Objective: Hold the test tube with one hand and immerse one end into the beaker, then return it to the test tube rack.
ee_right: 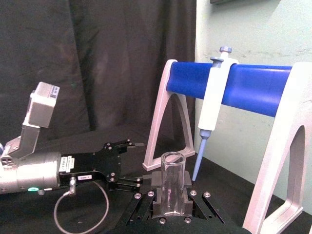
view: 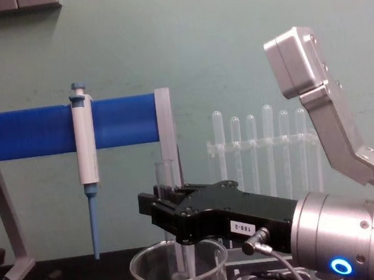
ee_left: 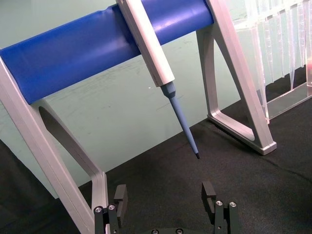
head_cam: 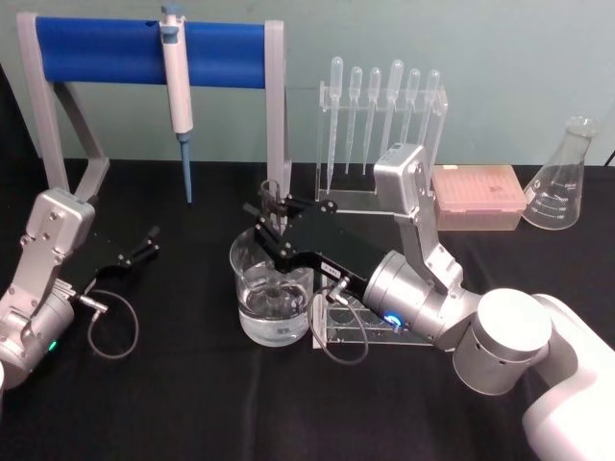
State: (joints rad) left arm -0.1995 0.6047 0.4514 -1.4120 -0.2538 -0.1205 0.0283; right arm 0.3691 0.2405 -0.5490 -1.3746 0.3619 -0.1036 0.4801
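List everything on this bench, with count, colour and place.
beaker: one, clear, holding water, table centre
test tube: one, clear, upright, lower end inside the beaker
stand: one, blue bar, grey legs, back left
pipette: one, white and blue, hanging on the stand
droppers: six, clear, in a row at the back
box: one, pink, back right
flask: one, clear, far right
test tube rack: one, clear, right of the beaker
left end effector: one, black, open, at the left
right end effector: one, black, shut on the test tube
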